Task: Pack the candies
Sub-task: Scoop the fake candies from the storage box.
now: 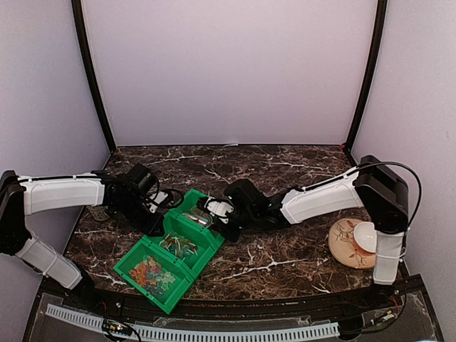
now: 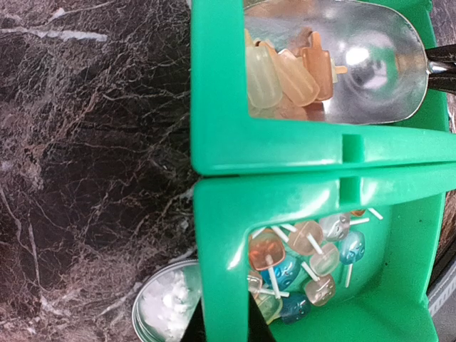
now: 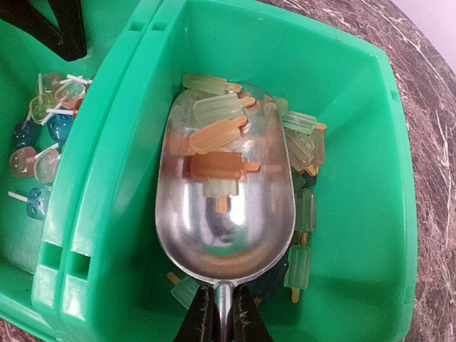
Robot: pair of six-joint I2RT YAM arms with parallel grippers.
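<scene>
Candies (image 3: 214, 135) here are little translucent ice-lolly shapes in orange, pale green and yellowish, each with a stubby stick. The right gripper (image 3: 222, 313) is clamped tight on the thin handle of a metal scoop (image 3: 235, 221). A handful of them sits in the scoop's far end, and more are piled around and under it. All that's inside the far green bin (image 3: 356, 178).

The next bin towards the near side (image 2: 399, 299) has round lollipop-type ones (image 2: 306, 263), orange and blue with white sticks. A third bin (image 1: 153, 274), nearest of all, holds a mixed orange and green heap.

The left gripper (image 1: 158, 222) is closed up at the left side of the bins, but I can't tell if it's actually pinching a wall. A small round tin (image 2: 167, 306) with white stuff in it sits just left of the bins on the marble table (image 1: 285, 263), and a plate (image 1: 345, 246) is off to the right.
</scene>
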